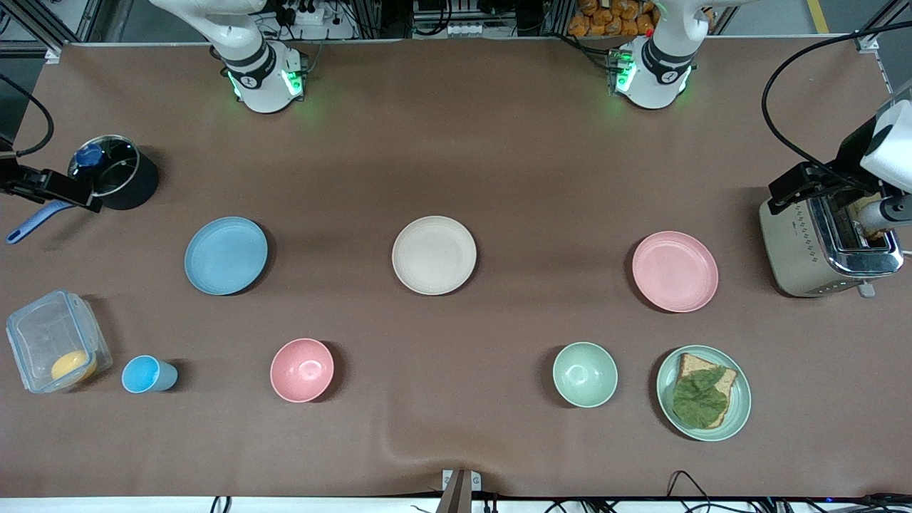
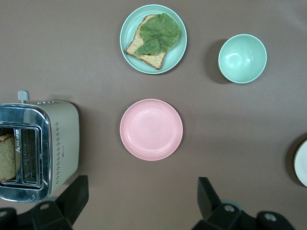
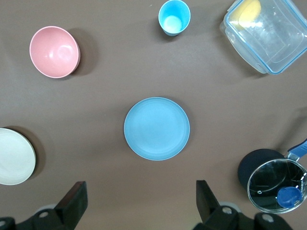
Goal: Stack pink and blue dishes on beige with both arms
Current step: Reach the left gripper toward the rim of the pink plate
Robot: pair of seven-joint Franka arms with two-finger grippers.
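The beige plate (image 1: 434,255) lies mid-table with nothing on it. Beside it, toward the right arm's end, lies the blue plate (image 1: 226,256); toward the left arm's end lies the pink plate (image 1: 675,271). All three lie flat and apart in one row. My left gripper (image 2: 141,184) hangs open high over bare cloth beside the pink plate (image 2: 151,129), on its robot-base side. High over bare cloth beside the blue plate (image 3: 157,128), my right gripper (image 3: 140,184) is open too. Neither holds anything. Both grippers show in the front view.
Nearer the front camera stand a pink bowl (image 1: 302,370), a blue cup (image 1: 146,374), a green bowl (image 1: 585,374) and a green plate (image 1: 741,388) with bread and a leaf. A toaster (image 1: 819,249) is at the left arm's end. At the right arm's end are a lidded pot (image 1: 117,171) and a clear container (image 1: 57,342).
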